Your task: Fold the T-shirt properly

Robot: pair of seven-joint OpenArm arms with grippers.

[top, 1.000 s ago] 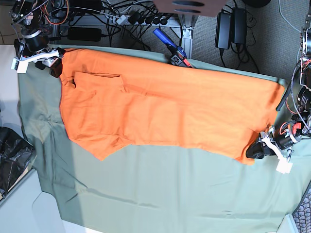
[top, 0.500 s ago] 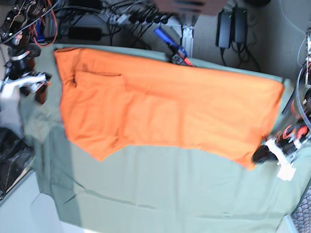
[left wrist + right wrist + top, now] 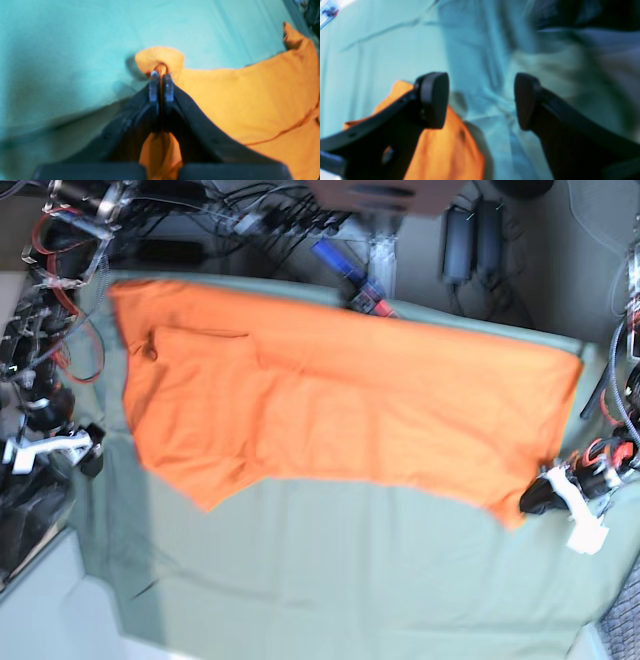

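Broadly, the grey-green table cloth (image 3: 330, 570) covers the whole work surface, and the T-shirt (image 3: 340, 405) lies flat on its far half, long axis running side to side across the base view, collar/sleeve end toward that view's left, hem end toward its right. Top layer looks already doubled over, with a sleeve flap near the left end.

Key relation: the shirt stretches away from the left gripper (image 3: 161, 75) along its full length. That gripper sits at the near hem corner on the base view's right, jaws pressed together on a small bunch of orange fabric; the wrist view shows cloth squeezed between the pads and more trailing under the claw. So the left arm is the one on the shirt, and any fold from here likely means carrying that corner across toward the sleeve end.

The right gripper (image 3: 481, 100) is off the shirt, out past the left edge of the cloth in the base view, well apart from the collar corner. Its fingers (image 3: 433, 100) stand wide apart with nothing between them. Its wrist view is blurred, so the orange patch below the one finger is probably a shirt corner, but I can't tell which. It would need to reach back in before a two-handed fold.

Beyond the table: cables and power bricks (image 3: 470, 240), small.
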